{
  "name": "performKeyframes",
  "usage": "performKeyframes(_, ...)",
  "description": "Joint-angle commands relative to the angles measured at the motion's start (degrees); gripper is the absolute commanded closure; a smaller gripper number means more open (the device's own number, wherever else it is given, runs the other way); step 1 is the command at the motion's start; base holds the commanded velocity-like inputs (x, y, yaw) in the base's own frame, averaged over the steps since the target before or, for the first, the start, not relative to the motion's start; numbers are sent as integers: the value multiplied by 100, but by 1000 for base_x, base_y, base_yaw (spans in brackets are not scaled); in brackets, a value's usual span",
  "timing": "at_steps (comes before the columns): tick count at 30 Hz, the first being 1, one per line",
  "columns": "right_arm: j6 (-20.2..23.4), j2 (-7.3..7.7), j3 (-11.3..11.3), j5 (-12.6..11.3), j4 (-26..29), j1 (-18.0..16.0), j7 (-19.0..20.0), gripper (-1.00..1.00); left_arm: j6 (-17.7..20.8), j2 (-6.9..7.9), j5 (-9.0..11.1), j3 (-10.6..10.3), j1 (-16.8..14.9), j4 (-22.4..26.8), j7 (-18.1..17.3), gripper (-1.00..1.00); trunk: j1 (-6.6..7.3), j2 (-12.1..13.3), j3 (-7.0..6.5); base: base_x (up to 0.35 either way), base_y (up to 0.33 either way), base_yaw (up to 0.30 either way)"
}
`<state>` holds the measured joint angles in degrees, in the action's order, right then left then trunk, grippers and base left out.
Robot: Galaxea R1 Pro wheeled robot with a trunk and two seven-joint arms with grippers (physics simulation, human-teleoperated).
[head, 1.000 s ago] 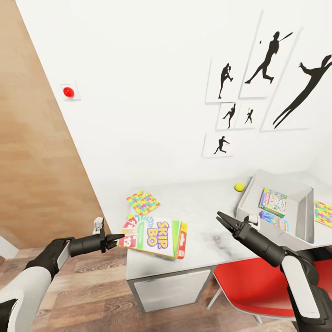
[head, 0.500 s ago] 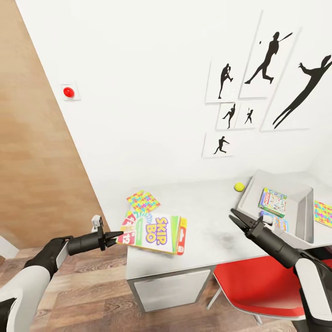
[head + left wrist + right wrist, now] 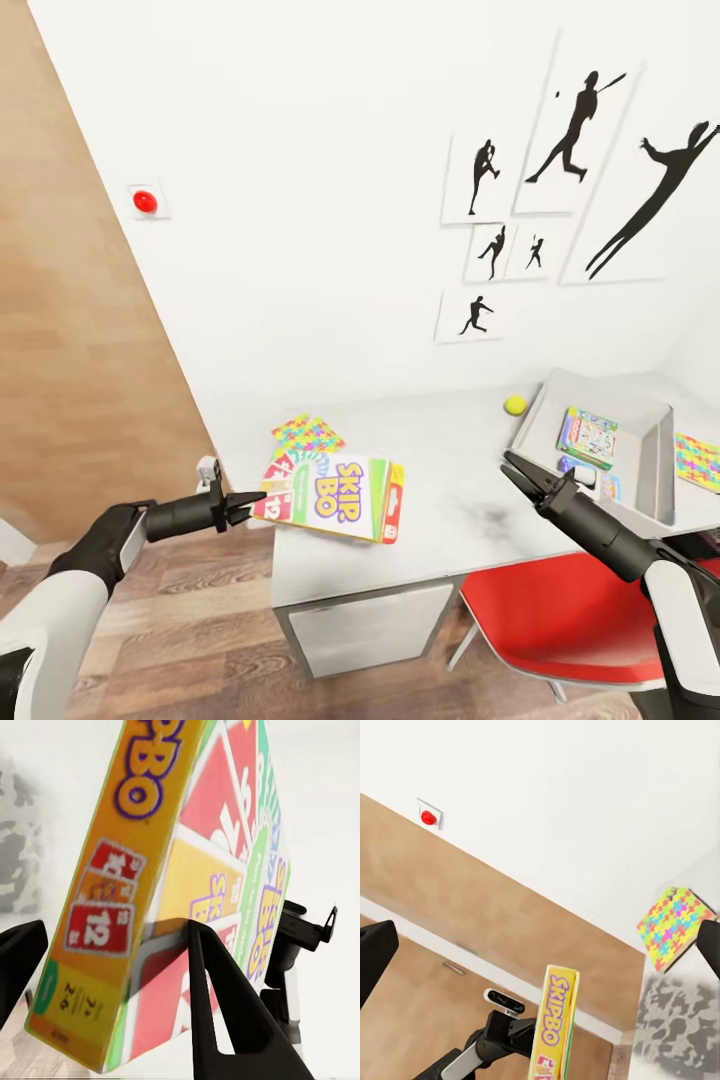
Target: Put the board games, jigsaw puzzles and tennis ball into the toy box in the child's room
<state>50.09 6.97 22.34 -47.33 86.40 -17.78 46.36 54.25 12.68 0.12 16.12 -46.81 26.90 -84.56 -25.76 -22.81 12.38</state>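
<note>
gripping the skip-bo box (image 3: 332, 494) at its left end with my left pincer (image 3: 243, 501), clamped, at the counter's (image 3: 450, 470) front-left corner. i judge it stiff, light and slick, so hold deep on the edge. right pincer (image 3: 517, 475) hangs apart beside the toy box (image 3: 650, 470).

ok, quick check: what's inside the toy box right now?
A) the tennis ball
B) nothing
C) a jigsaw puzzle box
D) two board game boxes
D: the toy box holds the green-edged pastel game box and a smaller blue game box; the tennis ball sits on the table outside its rim.
</note>
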Motion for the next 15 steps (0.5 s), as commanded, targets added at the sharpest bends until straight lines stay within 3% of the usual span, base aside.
performKeyframes(1,28,-1,5,-2,-1,-6,15,-100,51,0,-3,6,-3,5,-9,100,-3,-11,5,-81,0,-150)
performKeyframes(8,23,4,7,3,-2,-6,22,-100,56,-4,-1,-3,-3,16,-8,100,-3,-11,-33,-237,0,-151)
performKeyframes(15,19,6,15,5,-2,-6,17,-100,46,-13,-35,-10,-3,17,22,100,-3,-11,-40,-84,-3,-29)
